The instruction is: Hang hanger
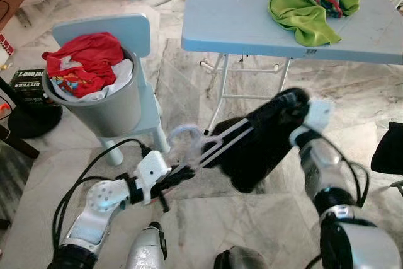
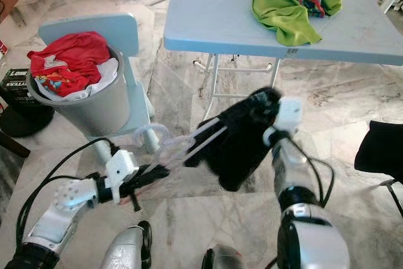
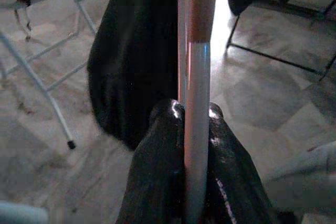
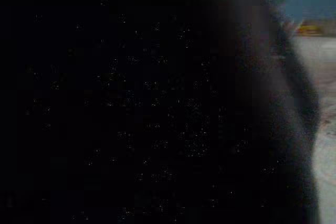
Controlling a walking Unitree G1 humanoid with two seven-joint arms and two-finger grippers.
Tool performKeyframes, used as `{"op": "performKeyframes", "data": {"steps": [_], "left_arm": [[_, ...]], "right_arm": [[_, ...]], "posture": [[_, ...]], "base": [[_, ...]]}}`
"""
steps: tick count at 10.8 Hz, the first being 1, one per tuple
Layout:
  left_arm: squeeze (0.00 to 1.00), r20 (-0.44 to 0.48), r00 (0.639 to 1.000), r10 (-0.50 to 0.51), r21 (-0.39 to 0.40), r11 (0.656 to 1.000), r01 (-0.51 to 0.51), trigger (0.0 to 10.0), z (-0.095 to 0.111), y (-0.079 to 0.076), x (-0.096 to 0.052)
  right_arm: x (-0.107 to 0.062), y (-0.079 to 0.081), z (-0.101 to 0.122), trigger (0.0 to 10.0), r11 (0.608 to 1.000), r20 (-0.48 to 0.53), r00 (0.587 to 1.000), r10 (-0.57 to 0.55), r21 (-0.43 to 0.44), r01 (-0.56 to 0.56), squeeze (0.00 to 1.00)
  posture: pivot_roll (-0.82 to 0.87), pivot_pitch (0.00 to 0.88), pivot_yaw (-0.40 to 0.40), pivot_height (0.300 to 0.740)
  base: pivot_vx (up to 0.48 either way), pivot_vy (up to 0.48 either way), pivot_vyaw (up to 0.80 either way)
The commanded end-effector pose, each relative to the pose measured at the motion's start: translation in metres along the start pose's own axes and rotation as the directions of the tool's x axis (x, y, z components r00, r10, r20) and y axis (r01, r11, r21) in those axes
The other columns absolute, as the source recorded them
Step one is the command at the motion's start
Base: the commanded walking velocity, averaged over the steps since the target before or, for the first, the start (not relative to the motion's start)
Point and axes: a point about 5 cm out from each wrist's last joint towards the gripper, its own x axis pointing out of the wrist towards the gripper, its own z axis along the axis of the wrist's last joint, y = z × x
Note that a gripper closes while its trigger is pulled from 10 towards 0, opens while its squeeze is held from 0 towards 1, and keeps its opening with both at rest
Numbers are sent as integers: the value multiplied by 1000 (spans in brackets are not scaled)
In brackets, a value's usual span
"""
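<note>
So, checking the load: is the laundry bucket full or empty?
Full: the grey bucket on the chair is heaped above its rim with red clothes.

Left arm bent at the elbow, forearm reaching forward and toward the robot's right, low in front of the body. Left hand (image 1: 179, 174) has its two black fingers (image 3: 157, 182) pressed together around a thin pale bar; both pads visible in the left wrist view, one on each side of it. Right arm raised from the lower right, forearm near upright, wrist turned inward. Right hand (image 1: 291, 106) buried in black cloth; finger position cannot be made out. Right wrist view almost wholly dark.
</note>
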Motion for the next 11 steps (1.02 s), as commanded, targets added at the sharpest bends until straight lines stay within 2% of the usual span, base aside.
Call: {"op": "performKeyframes", "data": {"steps": [1,2,4,6,7,8,9,10,11], "left_arm": [[0,-35,999,9,-1,1000,-9,0,-7,-3,-4],[0,-49,999,6,-26,1000,-7,0,-12,-6,-7],[0,-178,983,-35,-97,995,18,0,-34,-19,-17],[0,-233,972,-27,-133,991,-5,0,-43,-21,-20],[0,-236,972,6,-164,985,-46,0,-46,-19,-20],[0,-239,971,16,-186,980,-62,0,-47,-18,-21],[0,-263,962,71,-231,964,-134,0,-50,-14,-22],[0,-261,948,184,-225,943,-245,0,-49,-4,-22],[0,-235,920,312,-214,907,-362,0,-45,7,-21]], "right_arm": [[6,-9,20,0,998,84,994,-67,11,66,0],[8,-11,27,0,995,110,989,-101,4,101,0],[14,-19,42,0,978,155,966,-205,5,207,0],[18,-14,58,0,979,225,953,-205,47,199,0],[21,-8,64,0,987,253,954,-162,49,155,0],[21,-9,65,0,985,255,951,-175,44,169,0],[20,-13,67,0,977,271,942,-197,131,167,0],[19,-13,69,0,981,284,940,-190,92,170,0],[16,-16,66,0,979,272,940,-205,72,193,0]], "posture": [[61,140,-66,740],[61,140,-66,740],[66,136,-61,740],[68,137,-61,740],[60,139,-61,740],[61,140,-61,740],[61,145,-58,740],[59,148,-59,740],[59,150,-60,740]], "base": [[0,0,0],[0,0,0],[0,0,0],[0,0,0],[0,0,0],[0,0,0],[0,0,0],[0,0,0],[0,0,0]]}}
